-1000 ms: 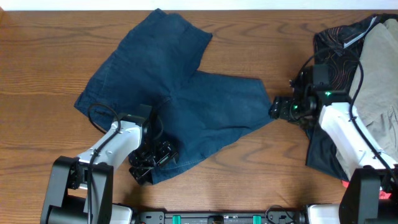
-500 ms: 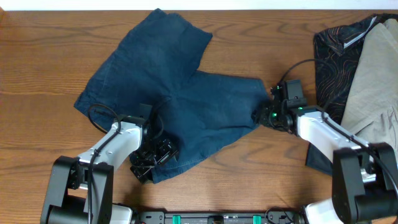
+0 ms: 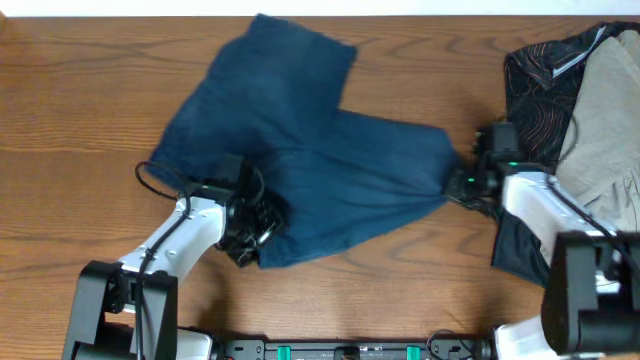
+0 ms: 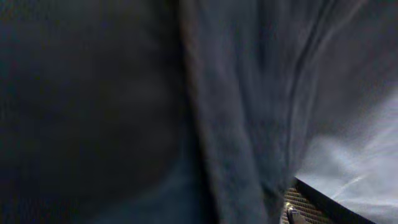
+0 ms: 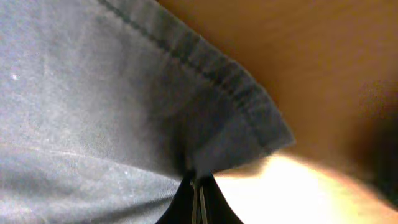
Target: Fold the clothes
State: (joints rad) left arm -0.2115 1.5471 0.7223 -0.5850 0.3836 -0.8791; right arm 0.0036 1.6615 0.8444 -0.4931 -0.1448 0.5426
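Brown wood-grain table (image 3: pixel 80 100), grain running left-right, fills the overhead view; a pale strip shows along the far edge. Navy shorts (image 3: pixel 310 160) lie on it around the middle, mostly flat. One leg points to the far edge, the other to the right, and the waist end is near the front-left. The shorts' right corner with its stitched hem sits over bare wood in the right wrist view. Black swirl-patterned garment (image 3: pixel 535 90) lies crumpled on the table at the right side, well clear of the shorts' far leg and near the right leg's tip. Khaki garment (image 3: pixel 600 110) lies on top of the black one, cut off by the frame's right edge.
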